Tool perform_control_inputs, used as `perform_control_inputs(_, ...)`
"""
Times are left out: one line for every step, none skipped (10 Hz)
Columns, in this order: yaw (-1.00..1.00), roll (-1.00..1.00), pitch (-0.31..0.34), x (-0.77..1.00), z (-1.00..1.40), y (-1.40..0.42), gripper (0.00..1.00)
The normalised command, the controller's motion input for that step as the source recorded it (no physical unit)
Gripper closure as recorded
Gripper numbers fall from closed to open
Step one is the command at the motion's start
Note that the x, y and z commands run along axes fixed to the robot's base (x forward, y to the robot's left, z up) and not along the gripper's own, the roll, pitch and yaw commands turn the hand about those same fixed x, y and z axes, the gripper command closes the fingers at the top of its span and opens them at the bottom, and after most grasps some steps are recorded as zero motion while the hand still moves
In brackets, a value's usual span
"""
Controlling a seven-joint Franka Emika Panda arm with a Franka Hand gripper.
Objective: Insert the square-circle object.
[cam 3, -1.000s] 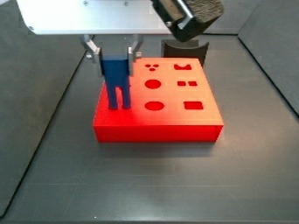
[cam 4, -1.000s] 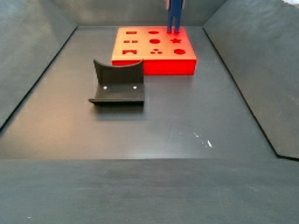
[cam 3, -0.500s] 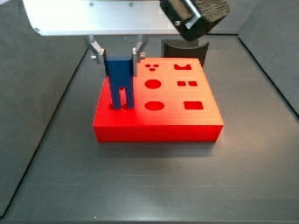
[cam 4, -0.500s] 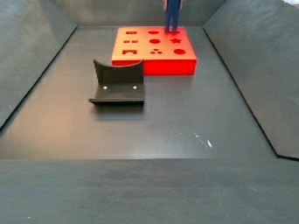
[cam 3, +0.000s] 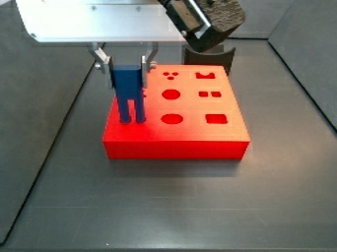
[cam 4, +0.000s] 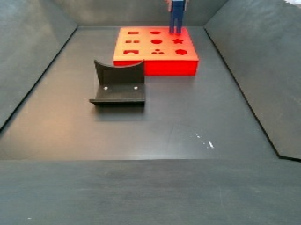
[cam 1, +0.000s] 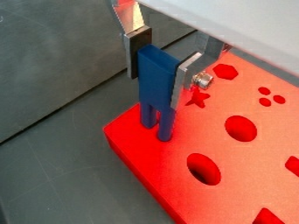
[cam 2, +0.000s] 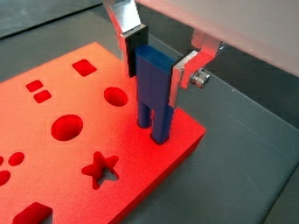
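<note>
The square-circle object is a bright blue piece with a blocky top and two narrow legs. My gripper is shut on its top, a finger on each side. It stands upright over a corner of the red block, leg tips at or in the block's top face. It shows in both wrist views and in both side views. In a side view the gripper is above the red block's left part.
The red block carries several shaped holes: circles, squares, a star. A dark grey curved block lies on the dark floor nearer the camera. From the other side it stands behind the red block. Grey walls bound the bin.
The gripper with the blue piece has shifted slightly; the legs stay at the red block's top face. The red block has moved slightly too.
</note>
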Motion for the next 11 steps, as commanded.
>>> perform_control_inputs(0.00, 0.05, -0.013, 0.23, -0.63, 0.00, 1.00)
perform_control_inputs(-0.02, 0.15, 0.024, 0.29, -0.71, 0.00, 1.00)
perform_control_inputs(-0.02, 0.08, 0.000, 0.19, -0.77, 0.00, 1.00)
perform_control_inputs(0.00, 0.12, -0.080, 0.08, -0.82, -0.03, 1.00)
perform_control_inputs(0.00, 0.16, -0.133, 0.07, -0.83, -0.04, 1.00)
perform_control_inputs(-0.04, 0.16, 0.000, 0.19, -0.95, 0.00, 1.00)
perform_control_inputs(-0.16, 0.11, 0.053, 0.10, -1.00, 0.00, 1.00)
perform_control_inputs(-0.12, 0.08, 0.079, 0.00, -0.99, -0.01, 1.00)
perform_control_inputs(-0.09, 0.06, 0.013, 0.00, -1.00, -0.09, 1.00)
perform_control_inputs(-0.17, 0.05, 0.097, 0.00, -0.95, 0.00, 1.00)
perform_control_inputs(-0.17, 0.04, 0.166, -0.05, -0.78, 0.00, 1.00)
